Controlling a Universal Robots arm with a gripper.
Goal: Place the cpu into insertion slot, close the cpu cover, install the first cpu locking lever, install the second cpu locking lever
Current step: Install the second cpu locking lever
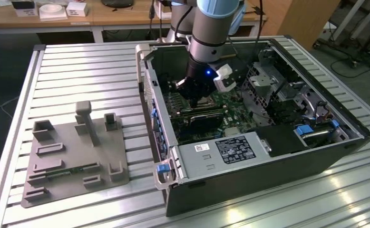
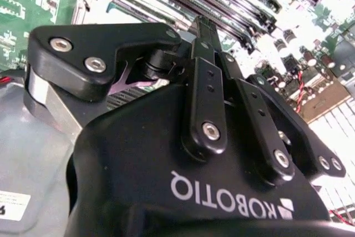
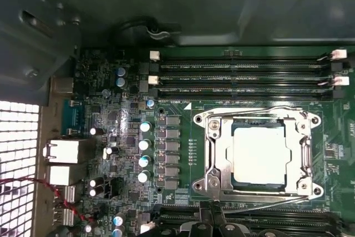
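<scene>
In the first wrist view the cpu [image 3: 259,155], a pale silver square, lies in the insertion slot [image 3: 308,188] on the green board. The cpu cover [image 3: 219,159], a silvery frame, lies flat around it. One thin wire lever [image 3: 260,109] runs along one side of the socket, and a second lever [image 3: 266,197] runs along the opposite side. Only the far one lies low against the frame; the one by my gripper still stands out from it. My black gripper [image 3: 208,223] sits beside the socket over the long memory slots [image 2: 244,4]. The gripper [image 2: 202,29] looks shut and holds nothing. From outside, the gripper [image 1: 199,102] reaches down into the open computer case [image 1: 261,175].
A grey fixture plate [image 1: 77,156] with upright posts stands on the slatted table [image 1: 77,61] at the exterior view's left of the case. Inside the case are a drive cage [image 1: 267,80], a black box with blue clips [image 1: 299,135], capacitors [image 3: 144,145] and red wires [image 3: 33,184].
</scene>
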